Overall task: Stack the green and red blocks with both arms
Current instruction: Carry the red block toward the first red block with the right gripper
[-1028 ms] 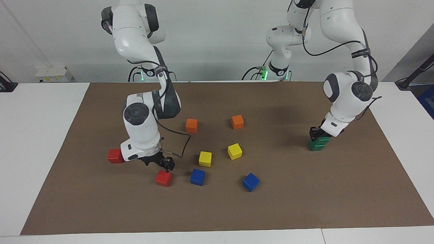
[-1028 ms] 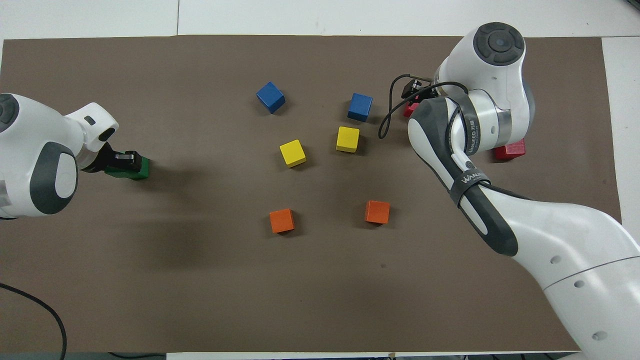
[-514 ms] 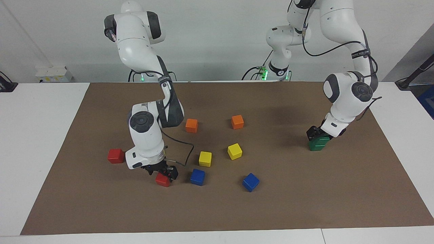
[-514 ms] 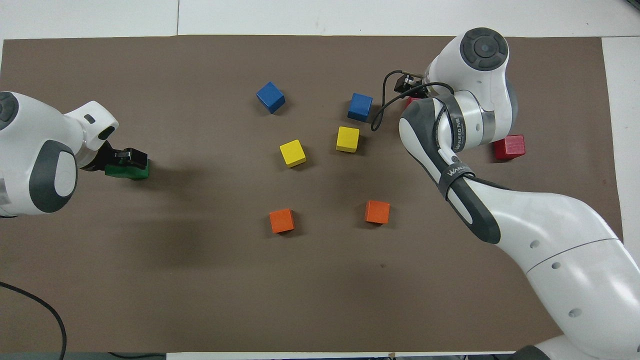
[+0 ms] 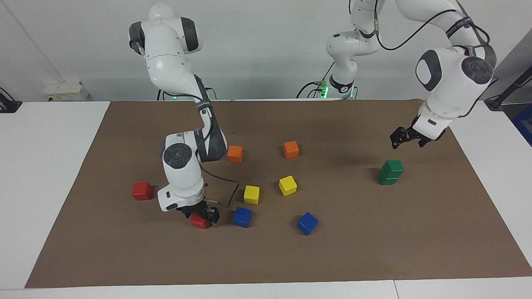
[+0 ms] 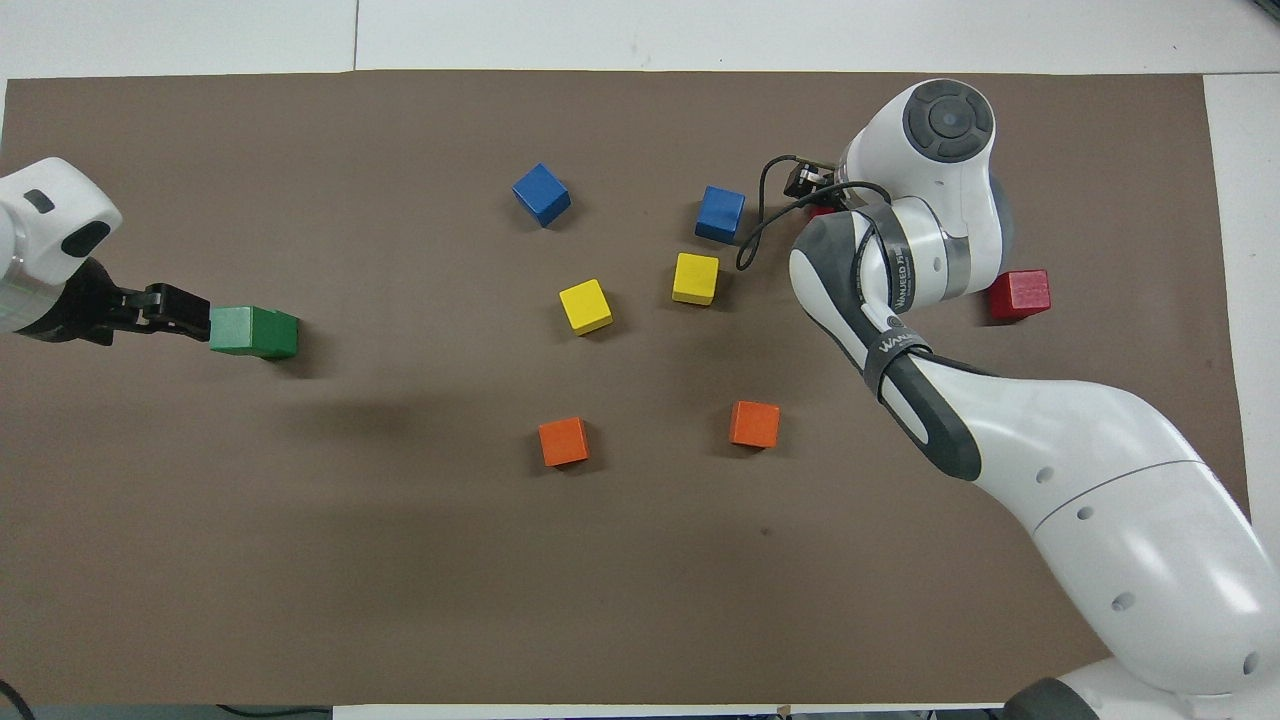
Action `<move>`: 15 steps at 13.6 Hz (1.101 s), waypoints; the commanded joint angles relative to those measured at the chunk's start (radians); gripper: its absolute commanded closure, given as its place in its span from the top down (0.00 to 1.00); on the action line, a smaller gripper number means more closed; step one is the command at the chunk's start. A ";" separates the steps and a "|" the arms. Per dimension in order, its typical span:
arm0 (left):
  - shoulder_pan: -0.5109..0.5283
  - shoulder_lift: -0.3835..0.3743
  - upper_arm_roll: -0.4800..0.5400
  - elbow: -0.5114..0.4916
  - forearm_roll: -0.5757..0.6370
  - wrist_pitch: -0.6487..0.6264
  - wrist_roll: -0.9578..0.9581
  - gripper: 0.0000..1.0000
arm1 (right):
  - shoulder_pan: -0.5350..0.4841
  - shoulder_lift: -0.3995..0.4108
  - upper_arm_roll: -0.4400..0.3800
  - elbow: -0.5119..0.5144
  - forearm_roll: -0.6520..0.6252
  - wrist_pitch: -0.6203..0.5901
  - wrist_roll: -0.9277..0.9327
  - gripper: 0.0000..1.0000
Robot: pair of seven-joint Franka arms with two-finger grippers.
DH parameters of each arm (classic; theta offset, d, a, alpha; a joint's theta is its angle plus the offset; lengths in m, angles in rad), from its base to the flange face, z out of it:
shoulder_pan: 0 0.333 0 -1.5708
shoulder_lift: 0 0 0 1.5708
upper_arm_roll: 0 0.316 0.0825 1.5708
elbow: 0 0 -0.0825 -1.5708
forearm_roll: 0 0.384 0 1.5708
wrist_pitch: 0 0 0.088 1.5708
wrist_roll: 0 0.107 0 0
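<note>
1. Ten blocks sit on the brown mat (image 5: 374,249) that covers the desk (image 5: 50,166): two green, two red, two orange, two yellow, two blue.
2. The two green blocks form a stack (image 5: 390,172) at the left arm's end of the mat, one resting on the other, well apart from every other block.
3. The left tool (image 5: 402,139) hangs in the air above the green stack, clear of it, with its fingers spread and nothing between them.
4. The right tool (image 5: 202,214) is down at one red block (image 5: 199,222), fingers on either side of it; whether they already pinch it I cannot tell.
5. That red block lies on the mat just beside one blue block (image 5: 242,216).
6. The second red block (image 5: 142,191) lies nearer to the robots than the first, toward the right arm's end.
7. Relative to the green stack, the orange, yellow and blue pairs all lie toward the right arm's end.
</note>
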 commanded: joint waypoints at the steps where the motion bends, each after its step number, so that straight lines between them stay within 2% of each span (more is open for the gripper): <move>1: 0.008 -0.056 -0.002 -0.035 -0.014 -0.036 -0.002 1.00 | 0.000 -0.015 0.004 -0.059 0.000 0.050 -0.002 0.48; 2: 0.010 -0.059 -0.008 -0.037 -0.014 -0.042 -0.004 1.00 | 0.000 -0.017 0.004 -0.060 0.000 0.049 -0.002 0.09; 3: 0.007 -0.062 -0.005 -0.039 -0.015 -0.044 -0.002 1.00 | 0.000 -0.018 0.004 -0.062 0.000 0.047 -0.005 0.00; 6: -0.001 -0.062 -0.005 -0.040 -0.015 -0.037 -0.004 1.00 | -0.006 -0.024 0.004 -0.060 0.000 0.024 -0.078 0.00; 8: -0.003 -0.059 0.001 -0.039 -0.017 -0.024 -0.004 1.00 | -0.026 -0.084 0.003 -0.080 0.002 -0.031 -0.210 0.00; 13: -0.012 -0.047 0.022 -0.035 -0.060 -0.025 -0.016 1.00 | -0.162 -0.368 0.003 -0.363 0.002 -0.045 -0.538 0.00; 15: -0.012 -0.047 0.024 -0.034 -0.060 -0.030 -0.016 1.00 | -0.208 -0.437 0.003 -0.451 0.002 -0.040 -0.605 0.00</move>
